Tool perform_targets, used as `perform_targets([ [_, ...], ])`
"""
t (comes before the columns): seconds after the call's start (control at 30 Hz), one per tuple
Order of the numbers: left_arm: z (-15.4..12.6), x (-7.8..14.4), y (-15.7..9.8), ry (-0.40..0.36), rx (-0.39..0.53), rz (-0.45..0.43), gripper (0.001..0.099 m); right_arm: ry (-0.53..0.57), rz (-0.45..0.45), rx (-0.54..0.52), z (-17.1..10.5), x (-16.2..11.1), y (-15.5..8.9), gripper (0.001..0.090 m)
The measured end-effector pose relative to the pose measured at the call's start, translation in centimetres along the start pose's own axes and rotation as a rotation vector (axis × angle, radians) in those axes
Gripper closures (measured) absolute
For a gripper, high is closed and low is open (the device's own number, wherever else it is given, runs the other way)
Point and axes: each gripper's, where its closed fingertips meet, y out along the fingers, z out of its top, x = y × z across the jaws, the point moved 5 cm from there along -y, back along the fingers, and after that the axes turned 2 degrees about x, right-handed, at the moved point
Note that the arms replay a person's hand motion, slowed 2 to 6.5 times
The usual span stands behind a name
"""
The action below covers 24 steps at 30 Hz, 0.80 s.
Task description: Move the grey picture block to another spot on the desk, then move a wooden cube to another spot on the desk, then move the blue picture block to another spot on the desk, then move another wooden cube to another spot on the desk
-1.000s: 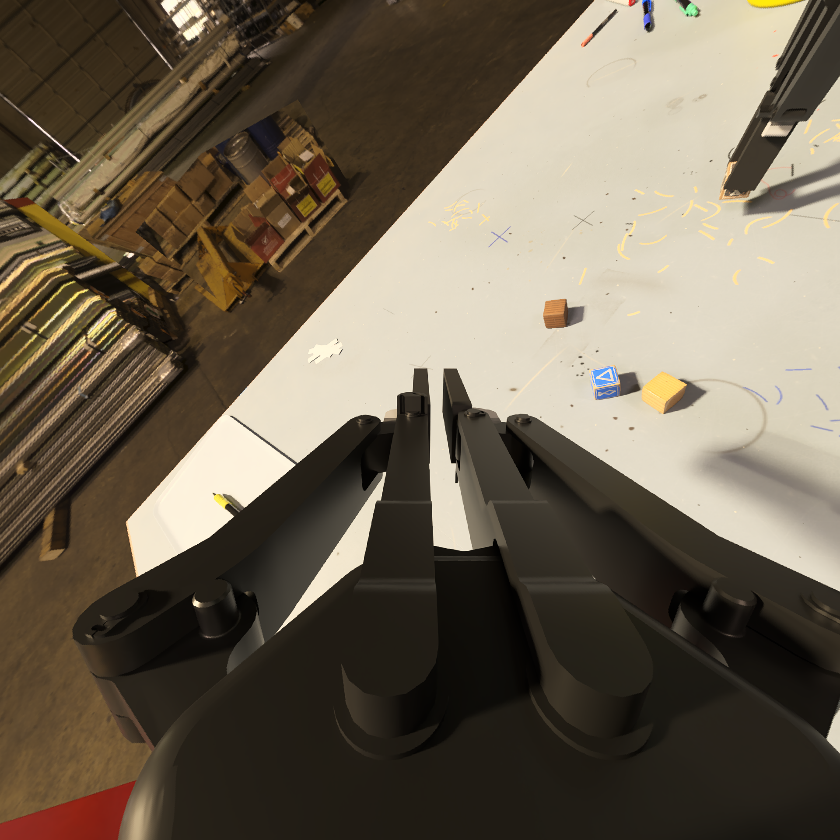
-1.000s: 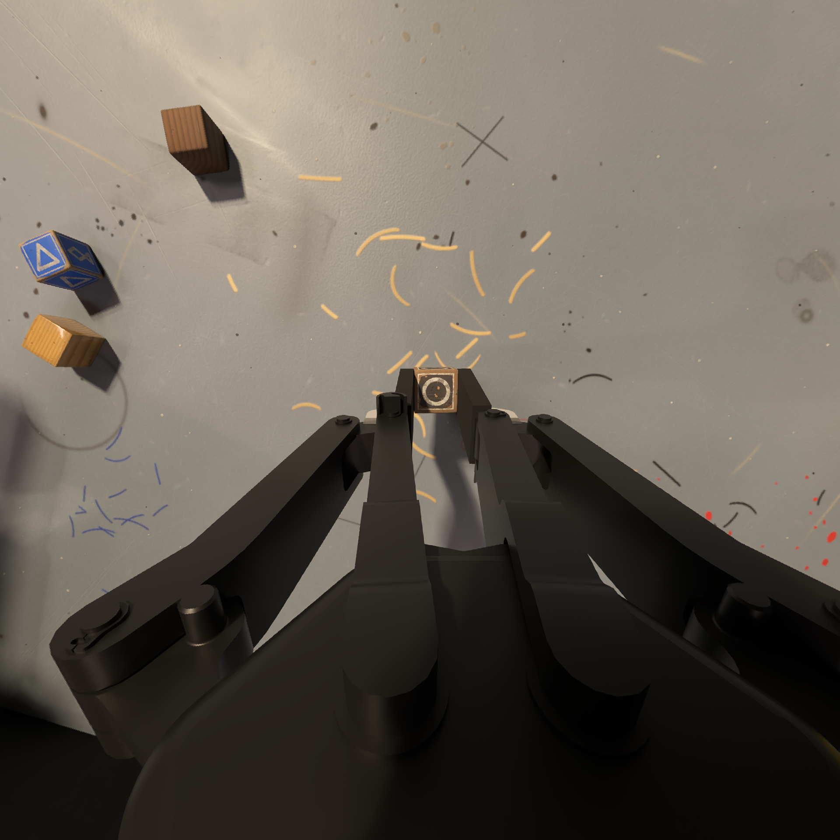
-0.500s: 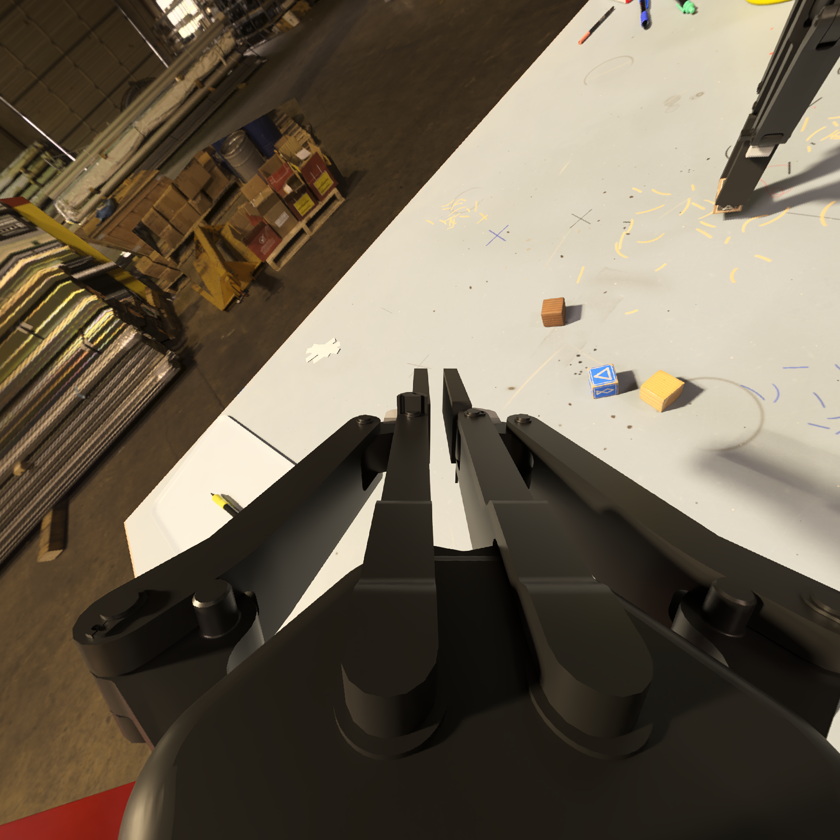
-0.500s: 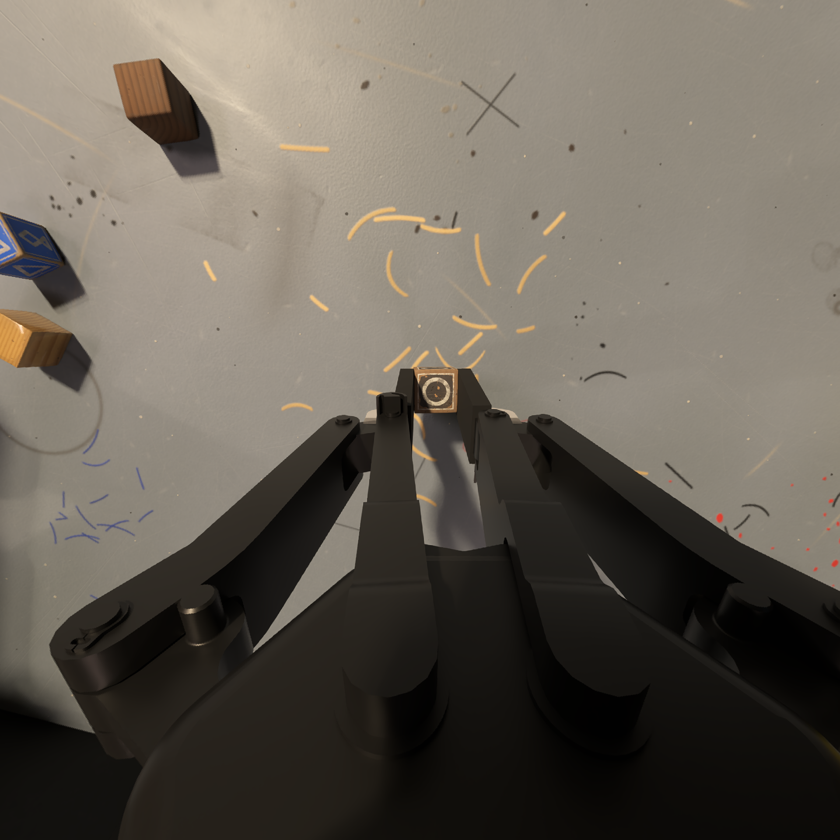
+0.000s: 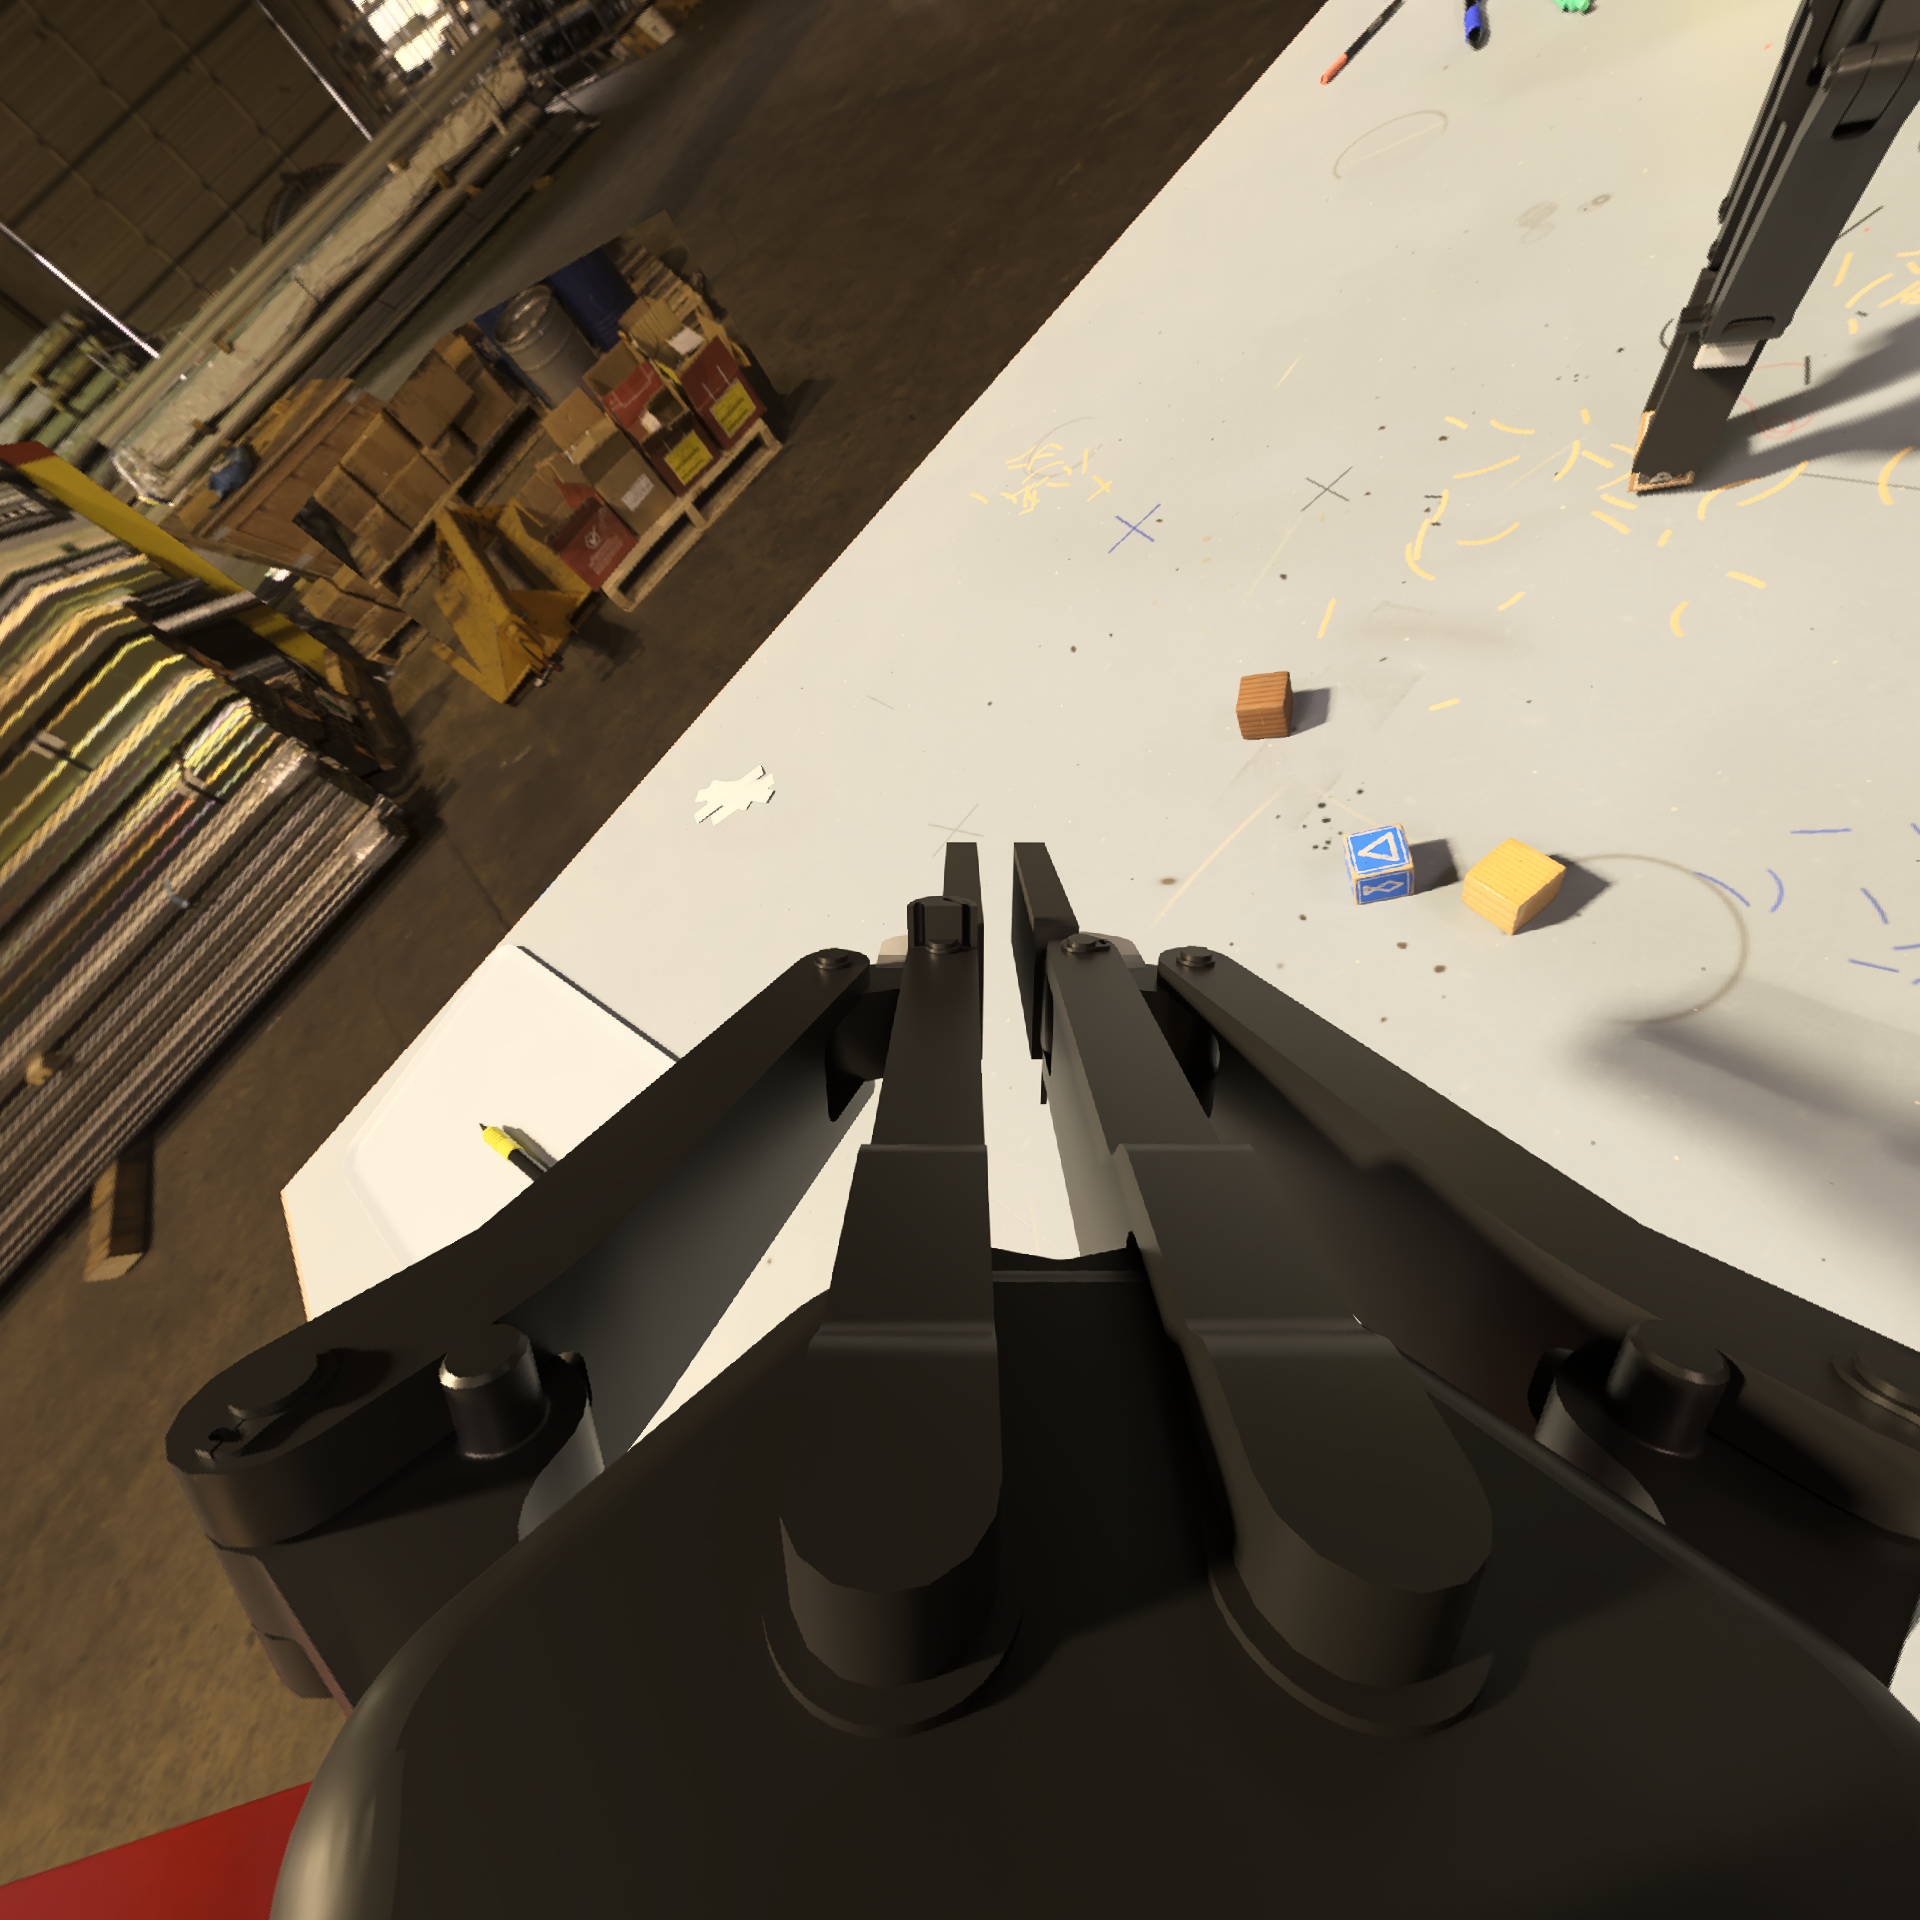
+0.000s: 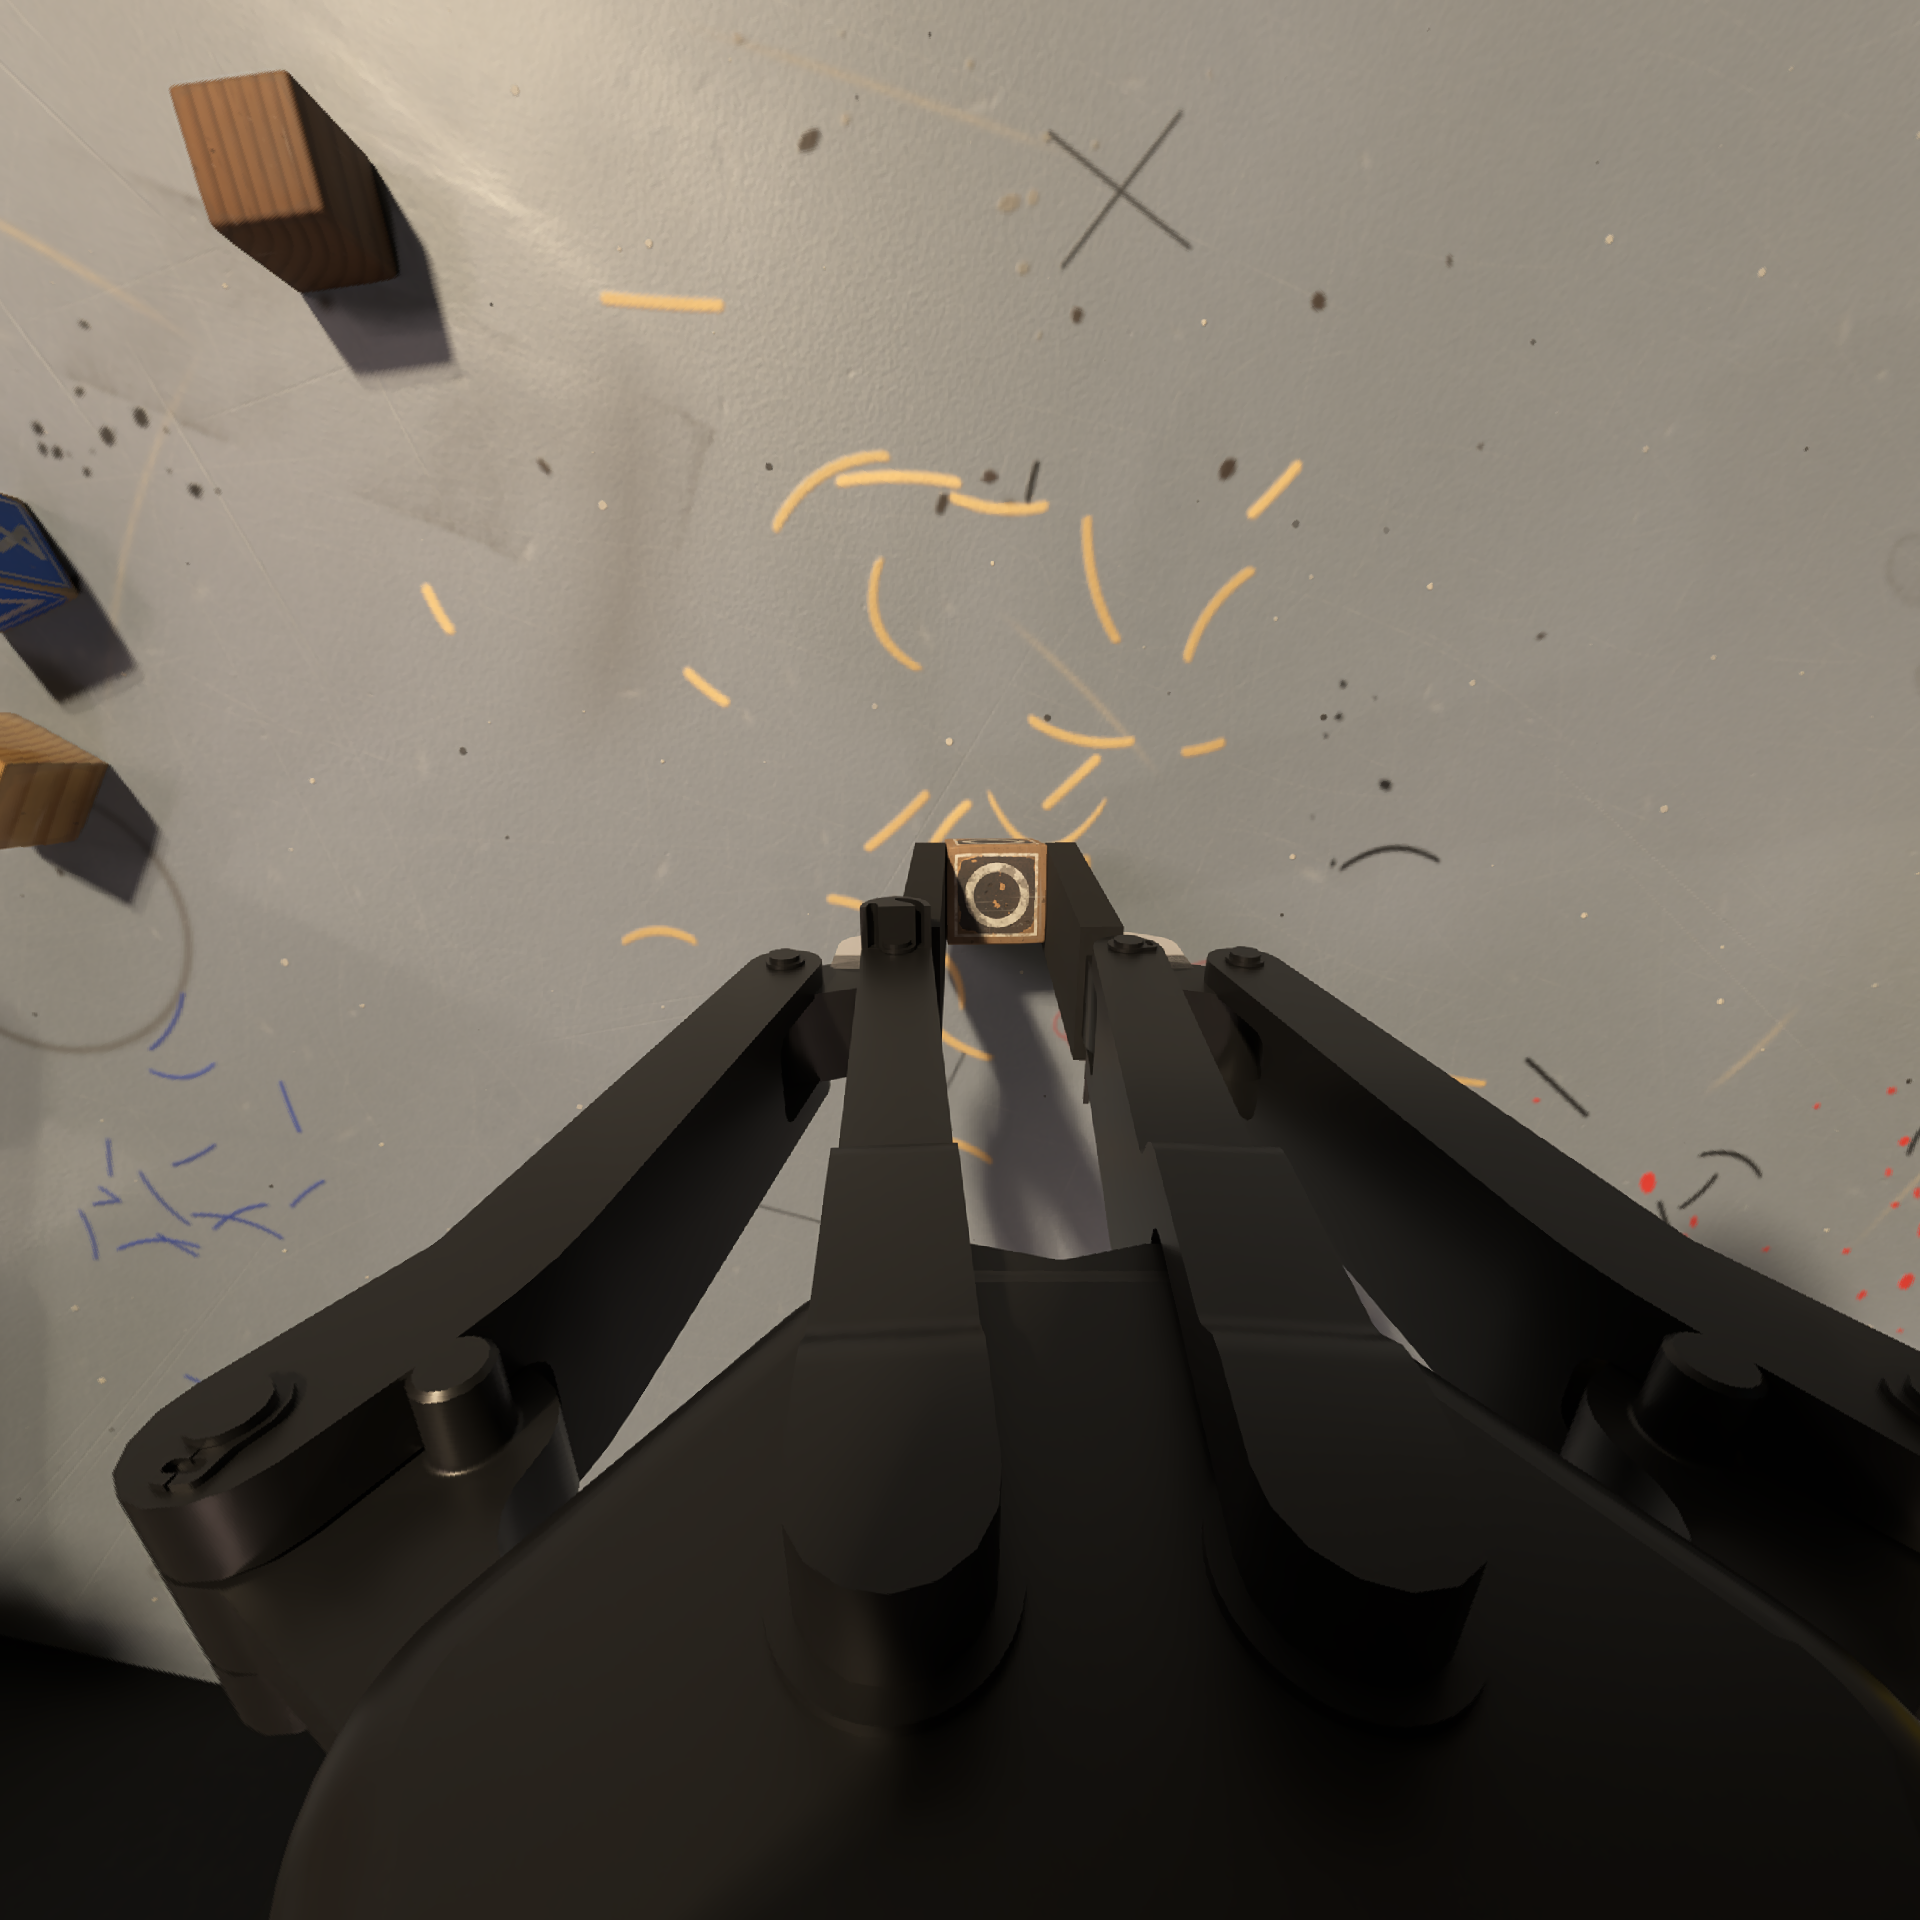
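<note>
My right gripper (image 6: 995, 883) is shut on the grey picture block (image 6: 995, 896), a dark cube with a white ring on its face, held close to the desk. It also shows far off in the left wrist view (image 5: 1660, 473) with the block (image 5: 1660, 479) at its tips. My left gripper (image 5: 995, 868) is shut and empty above the desk's near left part. A brown wooden cube (image 5: 1263, 704) (image 6: 278, 177), the blue picture block (image 5: 1378, 862) (image 6: 26, 566) and a light wooden cube (image 5: 1512, 883) (image 6: 42, 781) sit on the desk.
The grey desk (image 5: 1195, 343) is marked with orange, blue and black scribbles. A white sheet (image 5: 478, 1101) with a yellow pen (image 5: 509, 1143) lies at the near left corner. Pens (image 5: 1361, 42) lie at the far end. The desk's left edge drops to a warehouse floor.
My right gripper has moved down and away from the three cubes with the grey block in it; the cubes slid left in its view. The left gripper has barely moved.
</note>
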Motion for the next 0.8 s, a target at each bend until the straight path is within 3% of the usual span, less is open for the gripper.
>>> perform_targets([
  [0.37, -0.1, -0.1, -0.1, -0.002, -0.001, 0.001, 0.0907, 0.012, -0.021, 0.024, 0.2, 0.3, -0.4, 0.0654],
  [0.43, -0.1, -0.1, -0.2, -0.002, -0.002, 0.002, 0.0908, 0.013, -0.018, 0.036, 0.3, 0.3, -0.8, 0.0553],
  [0.8, -0.2, -0.5, -0.4, -0.016, 0.004, 0.01, 0.0908, -0.008, -0.075, 0.235, 1.4, -0.3, -6.3, 0.0531],
])
